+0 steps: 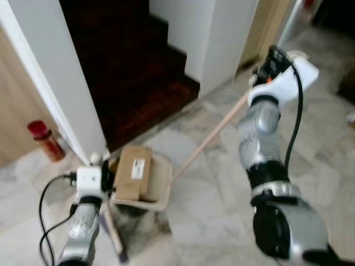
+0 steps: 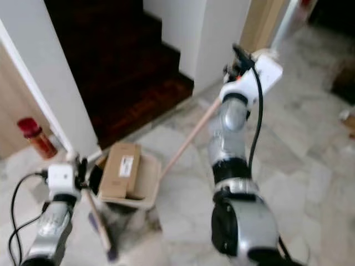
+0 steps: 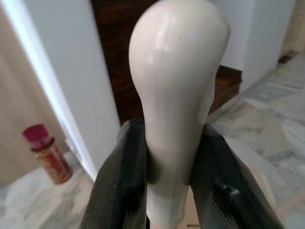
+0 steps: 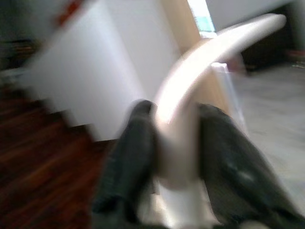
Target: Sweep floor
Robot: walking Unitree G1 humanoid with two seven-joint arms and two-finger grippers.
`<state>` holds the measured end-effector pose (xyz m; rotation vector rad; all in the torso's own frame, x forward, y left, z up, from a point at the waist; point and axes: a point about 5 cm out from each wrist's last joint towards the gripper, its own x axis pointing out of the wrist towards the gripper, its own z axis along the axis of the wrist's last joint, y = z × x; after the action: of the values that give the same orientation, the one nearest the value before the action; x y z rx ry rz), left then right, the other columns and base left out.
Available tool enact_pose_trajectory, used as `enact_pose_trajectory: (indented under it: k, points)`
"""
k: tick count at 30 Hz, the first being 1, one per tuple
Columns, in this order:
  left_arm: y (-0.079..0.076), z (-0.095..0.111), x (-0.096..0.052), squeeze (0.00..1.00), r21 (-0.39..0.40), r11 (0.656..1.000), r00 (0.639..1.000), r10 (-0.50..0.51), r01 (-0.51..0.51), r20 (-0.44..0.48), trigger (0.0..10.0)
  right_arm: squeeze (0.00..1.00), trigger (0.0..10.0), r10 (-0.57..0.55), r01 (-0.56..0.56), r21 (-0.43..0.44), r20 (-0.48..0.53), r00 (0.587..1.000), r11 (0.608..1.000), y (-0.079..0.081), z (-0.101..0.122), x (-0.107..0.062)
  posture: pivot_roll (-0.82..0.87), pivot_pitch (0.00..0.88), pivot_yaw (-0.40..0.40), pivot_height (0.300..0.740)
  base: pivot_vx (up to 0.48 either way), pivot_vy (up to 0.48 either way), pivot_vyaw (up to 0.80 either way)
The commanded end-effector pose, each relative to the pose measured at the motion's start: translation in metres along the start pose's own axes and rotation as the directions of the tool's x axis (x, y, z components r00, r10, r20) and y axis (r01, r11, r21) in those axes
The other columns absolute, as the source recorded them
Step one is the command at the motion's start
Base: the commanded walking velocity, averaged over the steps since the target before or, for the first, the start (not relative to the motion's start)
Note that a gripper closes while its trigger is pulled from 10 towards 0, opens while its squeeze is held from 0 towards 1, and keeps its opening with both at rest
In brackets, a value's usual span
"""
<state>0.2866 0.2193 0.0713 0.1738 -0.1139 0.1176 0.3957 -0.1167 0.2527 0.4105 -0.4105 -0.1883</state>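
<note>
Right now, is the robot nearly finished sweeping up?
Partly. A brown cardboard box already lies in the beige plastic dustpan. The right gripper clamps the dustpan's long pale handle; the left gripper clamps the broom's rounded cream handle. Emptying the pan remains.

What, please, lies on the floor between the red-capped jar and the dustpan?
In the left eye view, the white wall end stands between the red-capped jar and the dustpan.
</note>
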Motion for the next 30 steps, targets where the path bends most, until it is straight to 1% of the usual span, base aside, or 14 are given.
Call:
enact_pose_trajectory:
  k: [1, 10, 18, 20, 24, 26, 28, 30]
  points:
    - [0.000, 0.002, 0.000, 0.00, 0.011, 1.000, 1.000, -0.005, 0.005, 0.013, 10.0, 0.00, 10.0, -0.035, 0.030, 0.058, 0.086, 0.996, 0.998, -0.004, 0.021, 0.009, 0.07, 0.049, -0.043, 0.740, 0.322, 0.000, 0.00]
    - [-0.001, 0.003, 0.001, 0.00, 0.011, 1.000, 1.000, -0.005, 0.004, 0.021, 10.0, 0.00, 10.0, -0.031, 0.026, 0.060, 0.088, 0.996, 0.998, -0.003, 0.021, 0.009, 0.07, 0.050, -0.045, 0.740, 0.316, 0.000, 0.00]
    - [-0.002, 0.002, 0.000, 0.00, 0.014, 1.000, 1.000, -0.009, 0.009, 0.023, 10.0, 0.00, 10.0, -0.013, 0.007, 0.076, 0.082, 0.997, 0.997, 0.001, 0.022, 0.011, 0.07, 0.048, -0.048, 0.740, 0.000, 0.000, 0.00]
    - [-0.003, 0.002, 0.000, 0.00, 0.012, 1.000, 1.000, -0.012, 0.012, 0.023, 10.0, 0.00, 10.0, 0.016, -0.022, 0.068, 0.085, 0.996, 0.997, 0.007, 0.022, 0.011, 0.07, 0.048, -0.048, 0.740, 0.000, 0.000, 0.00]
    - [-0.003, 0.002, 0.000, 0.00, 0.011, 1.000, 1.000, -0.015, 0.015, 0.022, 10.0, 0.00, 10.0, 0.088, -0.091, 0.025, 0.101, 0.991, 0.996, 0.019, 0.026, 0.013, 0.07, 0.045, -0.048, 0.740, 0.000, 0.000, 0.00]
    - [-0.003, 0.002, 0.000, 0.00, 0.009, 1.000, 1.000, -0.017, 0.016, 0.021, 10.0, 0.00, 10.0, 0.133, -0.131, -0.029, 0.122, 0.983, 0.991, 0.024, 0.030, 0.015, 0.07, 0.039, -0.052, 0.740, 0.000, 0.000, 0.00]
    - [-0.004, 0.002, 0.000, 0.00, 0.008, 1.000, 1.000, -0.017, 0.017, 0.022, 10.0, 0.00, 10.0, 0.150, -0.144, -0.056, 0.129, 0.980, 0.988, 0.026, 0.031, 0.017, 0.07, 0.039, -0.052, 0.740, 0.000, 0.000, 0.00]
    - [-0.004, 0.001, 0.000, 0.00, 0.009, 1.000, 1.000, -0.019, 0.019, 0.022, 10.0, 0.00, 10.0, 0.150, -0.144, -0.055, 0.123, 0.981, 0.988, 0.027, 0.032, 0.019, 0.07, 0.033, -0.056, 0.740, 0.000, 0.000, 0.00]
